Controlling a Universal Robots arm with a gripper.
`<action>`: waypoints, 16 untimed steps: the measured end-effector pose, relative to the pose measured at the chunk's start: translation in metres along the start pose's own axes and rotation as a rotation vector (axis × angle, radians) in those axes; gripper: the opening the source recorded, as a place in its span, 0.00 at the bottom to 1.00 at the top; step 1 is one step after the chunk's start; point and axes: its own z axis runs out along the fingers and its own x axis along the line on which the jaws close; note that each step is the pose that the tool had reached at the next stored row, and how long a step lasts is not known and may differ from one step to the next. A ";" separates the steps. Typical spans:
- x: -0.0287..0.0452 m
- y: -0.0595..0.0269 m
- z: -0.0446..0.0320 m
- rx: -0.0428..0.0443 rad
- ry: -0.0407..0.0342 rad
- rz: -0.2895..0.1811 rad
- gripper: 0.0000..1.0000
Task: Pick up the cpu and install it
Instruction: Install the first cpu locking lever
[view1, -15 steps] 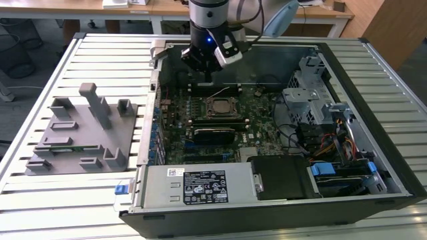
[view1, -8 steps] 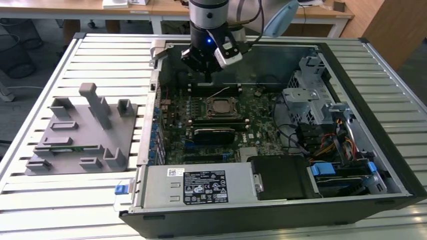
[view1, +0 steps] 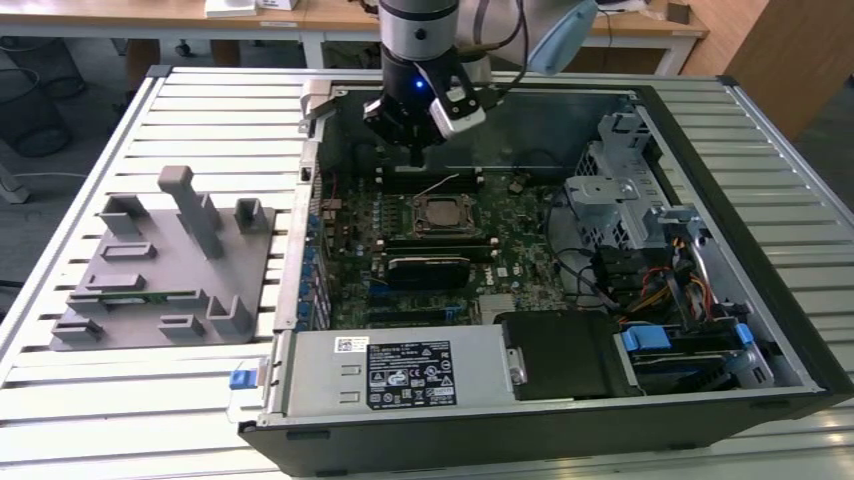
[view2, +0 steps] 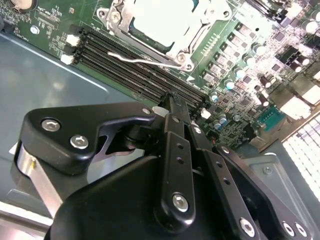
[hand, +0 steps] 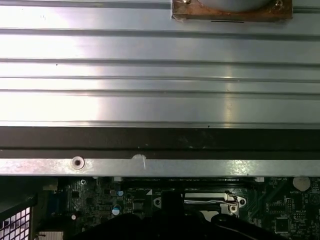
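1 cpu (view1: 437, 212) lies flat in its socket at the middle of the frame. 1 claw (view1: 415, 152) hangs above the memory slots beside it, fingers together, holding nothing.

Ribbed, bright metal table (view1: 120, 400) with a satin sheen. Matt grey plastic fixture blocks (view1: 160, 265) near its edge on the exterior view's left. Matt black computer case (view1: 747, 395), bare steel drive cage (view1: 617, 195) inside. Shiny silver lid on the cpu (view2: 160, 17), seated in a polished metal socket frame (view2: 192, 37). Glossy black tool (view2: 172, 107), steel screw heads.
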 end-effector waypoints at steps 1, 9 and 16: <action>-0.0005 -0.0003 0.0002 0.0000 0.0003 -0.002 0.11; -0.0029 -0.0038 0.0021 0.0412 0.0002 -0.006 0.11; -0.0085 -0.0042 0.0053 0.0421 0.0004 -0.007 0.11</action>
